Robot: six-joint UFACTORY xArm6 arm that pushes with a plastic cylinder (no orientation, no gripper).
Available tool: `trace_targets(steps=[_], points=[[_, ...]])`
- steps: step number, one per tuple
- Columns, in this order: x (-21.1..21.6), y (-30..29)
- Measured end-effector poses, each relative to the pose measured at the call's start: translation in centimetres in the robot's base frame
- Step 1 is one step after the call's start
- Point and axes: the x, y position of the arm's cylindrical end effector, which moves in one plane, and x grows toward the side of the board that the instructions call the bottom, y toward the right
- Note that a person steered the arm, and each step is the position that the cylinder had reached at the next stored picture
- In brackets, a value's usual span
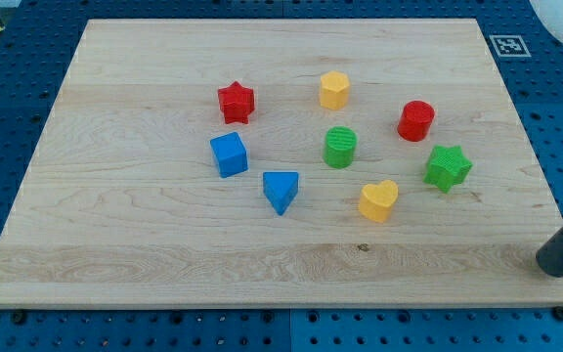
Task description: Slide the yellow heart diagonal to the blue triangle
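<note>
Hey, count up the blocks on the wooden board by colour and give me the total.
Red: 2, star and cylinder
Yellow: 2, hexagon and heart
Green: 2, cylinder and star
Blue: 2, cube and triangle
Total: 8

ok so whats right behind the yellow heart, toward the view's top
Behind the yellow heart, toward the view's top, stands the green cylinder, slightly left and apart from it. Bare wood lies between them; nothing is hidden. My tip sits far off at the view's lower right.

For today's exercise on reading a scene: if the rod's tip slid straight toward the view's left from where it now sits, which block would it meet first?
Probably none: my tip sits below every block. The yellow heart lies nearest that line, slightly above it, though depth is uncertain.
</note>
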Motion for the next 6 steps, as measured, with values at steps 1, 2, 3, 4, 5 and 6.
trace_targets(steps=[1, 2, 3, 4, 5, 6], points=[[0.0, 0.0], [-0.9, -1.2], [-5.5, -6.2], [-7.2, -8.6], [-6.9, -8.7], [-6.9, -10.9]])
